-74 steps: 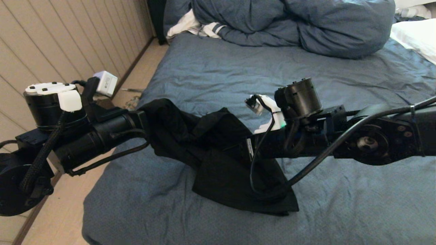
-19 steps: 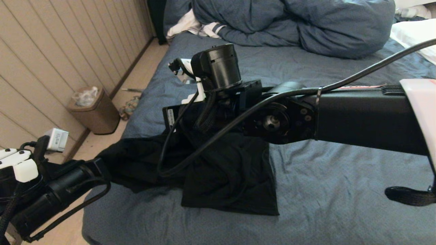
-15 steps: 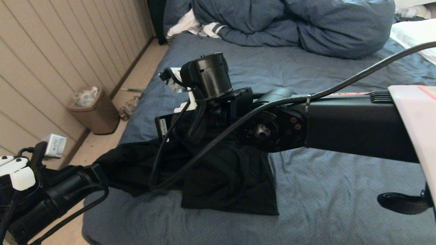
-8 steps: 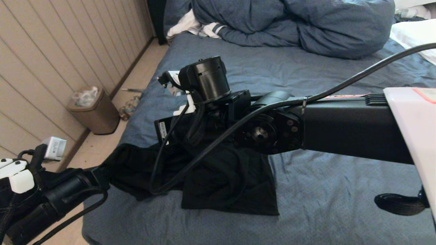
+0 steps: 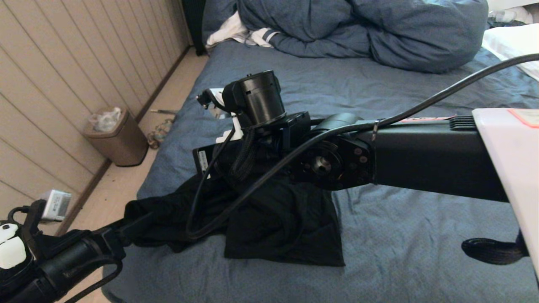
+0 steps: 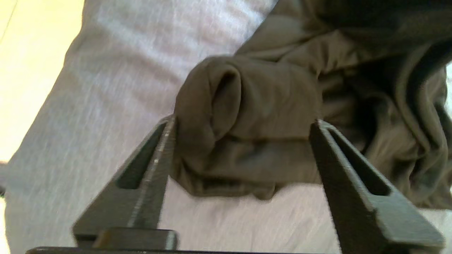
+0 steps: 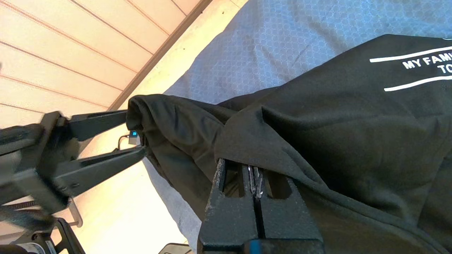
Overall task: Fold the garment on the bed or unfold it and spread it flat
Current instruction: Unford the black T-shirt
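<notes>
The black T-shirt (image 5: 286,227) lies bunched on the blue-grey bed sheet (image 5: 421,235), close to the bed's near left edge. My left gripper (image 6: 243,122) is open, and a rolled end of the shirt (image 6: 254,106) sits between its spread fingers. Seen from the head, that gripper (image 5: 134,221) is low at the shirt's left end. My right gripper (image 7: 255,171) is shut, its tips tucked under a fold of the shirt (image 7: 353,123). White lettering (image 7: 423,63) shows on the cloth. In the head view the right wrist hides its fingers.
A bunched blue-grey duvet (image 5: 358,29) and a white striped cloth (image 5: 240,33) lie at the far end of the bed. A brown bin (image 5: 116,141) stands on the floor by the panelled wall, left of the bed. A white pillow (image 5: 513,46) lies far right.
My left arm has sunk and drawn back toward the near left, and the shirt's left end has dropped onto the sheet. The right arm has hardly moved in the last second.
</notes>
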Controlling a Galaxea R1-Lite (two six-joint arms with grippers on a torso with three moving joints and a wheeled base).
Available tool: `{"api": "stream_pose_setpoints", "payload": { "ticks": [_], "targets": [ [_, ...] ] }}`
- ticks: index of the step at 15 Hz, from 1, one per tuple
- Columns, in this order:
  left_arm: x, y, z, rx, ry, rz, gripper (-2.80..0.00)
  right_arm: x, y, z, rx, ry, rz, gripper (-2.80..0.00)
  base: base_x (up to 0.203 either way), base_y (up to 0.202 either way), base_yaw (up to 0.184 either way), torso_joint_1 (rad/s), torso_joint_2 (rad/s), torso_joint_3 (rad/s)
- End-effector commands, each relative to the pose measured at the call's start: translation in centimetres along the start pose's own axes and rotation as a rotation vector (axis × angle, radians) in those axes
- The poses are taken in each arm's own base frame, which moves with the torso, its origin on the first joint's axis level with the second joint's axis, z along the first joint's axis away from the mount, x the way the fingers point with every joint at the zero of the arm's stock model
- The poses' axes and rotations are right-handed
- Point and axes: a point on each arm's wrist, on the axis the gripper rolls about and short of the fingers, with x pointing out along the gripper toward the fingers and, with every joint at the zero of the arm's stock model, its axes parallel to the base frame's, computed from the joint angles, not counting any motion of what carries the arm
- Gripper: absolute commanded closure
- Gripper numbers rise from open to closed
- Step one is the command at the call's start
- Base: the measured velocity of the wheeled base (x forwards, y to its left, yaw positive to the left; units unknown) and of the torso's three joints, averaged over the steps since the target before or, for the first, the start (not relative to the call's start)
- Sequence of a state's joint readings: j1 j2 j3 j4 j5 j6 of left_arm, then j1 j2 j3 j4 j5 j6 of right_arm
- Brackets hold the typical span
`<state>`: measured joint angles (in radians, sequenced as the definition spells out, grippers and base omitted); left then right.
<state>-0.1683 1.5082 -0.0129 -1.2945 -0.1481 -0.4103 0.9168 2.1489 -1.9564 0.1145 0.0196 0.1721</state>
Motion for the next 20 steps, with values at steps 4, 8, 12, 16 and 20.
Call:
{"api": "stream_pose_setpoints", "payload": {
  "ticks": [4,8,12,16,20],
  "targets": [
    [-2.0,-0.2,1.6,0.012,-0.125,0.000,-2.80,0.0,0.2,-0.2,0.002,0.015,0.003,0.00,0.000,0.000,0.000,0.000,0.00,0.000],
    [-0.4,-0.8,5.2,0.032,-0.206,-0.004,-2.80,-1.6,0.5,0.6,-0.022,0.031,0.010,0.00,0.000,0.000,0.000,0.000,0.00,0.000],
    [1.1,-2.6,10.3,0.036,-0.176,-0.020,-2.80,-3.7,0.7,1.6,-0.022,0.041,0.013,0.00,0.000,0.000,0.000,0.000,0.00,0.000],
    [3.2,-3.9,9.7,0.091,-0.039,-0.108,-2.80,-6.0,0.4,2.3,0.002,0.072,-0.002,0.00,0.000,0.000,0.000,0.000,0.00,0.000],
    [7.6,-6.7,6.5,0.181,0.140,-0.181,-2.80,-10.7,-4.4,3.2,0.069,0.049,-0.136,0.00,0.000,0.000,0.000,0.000,0.00,0.000]
  ]
}}
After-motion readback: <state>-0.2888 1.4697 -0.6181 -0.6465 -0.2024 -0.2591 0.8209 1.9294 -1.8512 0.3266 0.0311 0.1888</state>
